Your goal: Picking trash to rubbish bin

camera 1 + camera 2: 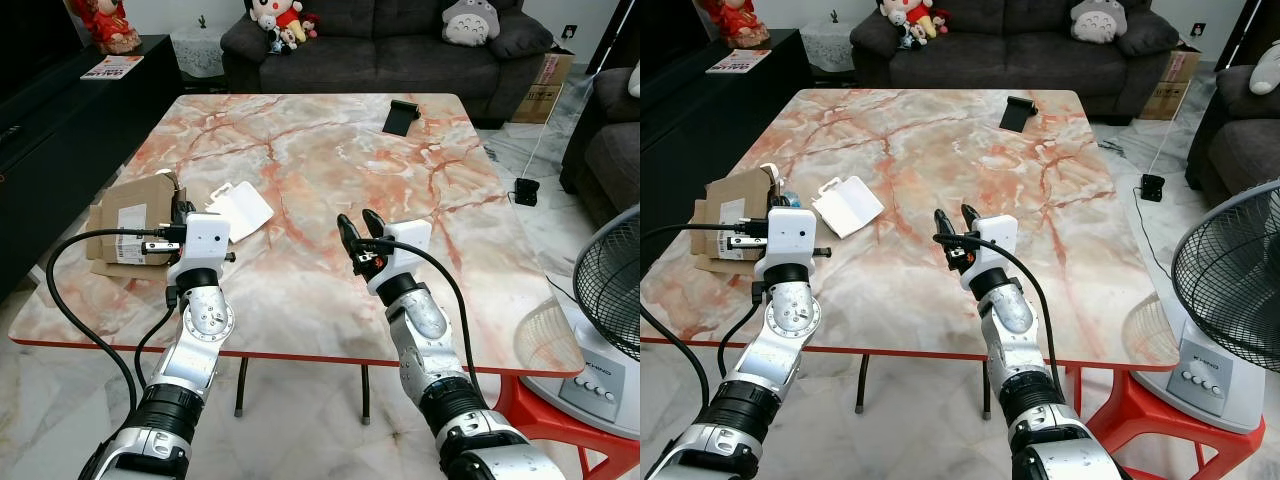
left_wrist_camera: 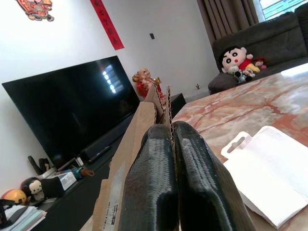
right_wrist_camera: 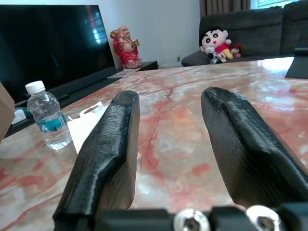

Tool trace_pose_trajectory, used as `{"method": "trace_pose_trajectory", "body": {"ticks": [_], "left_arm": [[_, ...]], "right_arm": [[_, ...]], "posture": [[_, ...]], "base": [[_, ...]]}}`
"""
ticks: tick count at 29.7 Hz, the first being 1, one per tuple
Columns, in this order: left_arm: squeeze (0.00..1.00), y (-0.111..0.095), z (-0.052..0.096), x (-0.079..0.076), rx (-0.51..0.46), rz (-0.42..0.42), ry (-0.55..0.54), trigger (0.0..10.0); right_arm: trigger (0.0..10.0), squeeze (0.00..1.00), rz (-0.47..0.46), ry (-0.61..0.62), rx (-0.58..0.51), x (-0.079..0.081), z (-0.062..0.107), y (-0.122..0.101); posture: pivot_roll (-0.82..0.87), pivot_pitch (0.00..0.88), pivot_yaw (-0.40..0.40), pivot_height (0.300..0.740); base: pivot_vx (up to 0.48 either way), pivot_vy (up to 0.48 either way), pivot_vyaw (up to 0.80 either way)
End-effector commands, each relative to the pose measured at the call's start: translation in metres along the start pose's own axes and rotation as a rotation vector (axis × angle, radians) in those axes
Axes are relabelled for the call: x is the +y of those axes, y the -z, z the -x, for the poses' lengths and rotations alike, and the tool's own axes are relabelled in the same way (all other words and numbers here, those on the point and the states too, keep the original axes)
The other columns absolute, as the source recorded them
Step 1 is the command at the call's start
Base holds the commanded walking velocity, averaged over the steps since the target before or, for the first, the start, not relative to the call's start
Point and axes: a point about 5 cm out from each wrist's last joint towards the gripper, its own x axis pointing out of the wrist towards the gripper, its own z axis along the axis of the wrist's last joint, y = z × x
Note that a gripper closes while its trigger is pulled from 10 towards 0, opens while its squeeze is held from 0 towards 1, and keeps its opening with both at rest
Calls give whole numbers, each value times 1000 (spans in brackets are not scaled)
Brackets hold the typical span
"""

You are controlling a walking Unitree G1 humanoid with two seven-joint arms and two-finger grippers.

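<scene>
The left gripper (image 2: pixel 173 178) has its jaws pinched on the edge of the cardboard box (image 1: pixel 125 225) at the worktop's (image 1: pixel 330 150) left edge. The right gripper (image 1: pixel 360 235) hovers mid-worktop, jaws wide and empty. The thin flap may tear or slip free while carried, and the box could knock the water bottle (image 3: pixel 45 120) or white packet (image 1: pixel 240 210) beside it.

Flattened brown cardboard box (image 1: pixel 128 215) with a white label is held up by the left gripper over the table's left edge, one flap raised on edge. White plastic packet (image 1: pixel 244 209) with a hang-hole lies flat just beside it, toward the table's middle. Small clear water bottle (image 3: pixel 47 121), white cap, stands upright near the packet.
</scene>
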Motion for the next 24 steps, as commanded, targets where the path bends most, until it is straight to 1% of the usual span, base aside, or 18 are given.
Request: {"method": "trace_pose_trajectory", "body": {"ticks": [1, 24], "left_arm": [[0, -1, 0, 5, -8, 10, -25, 10000], [0, 1, 2, 5, -1, 17, -16, 10000]], "right_arm": [[10000, 0, 12, -8, -21, 2, -2, -4], [10000, 0, 15, 0, -9, 0, 1, -1]], "posture": [[54, 31, 32, 740], [51, 37, 34, 740]], "base": [[0, 0, 800], [0, 0, 800]]}}
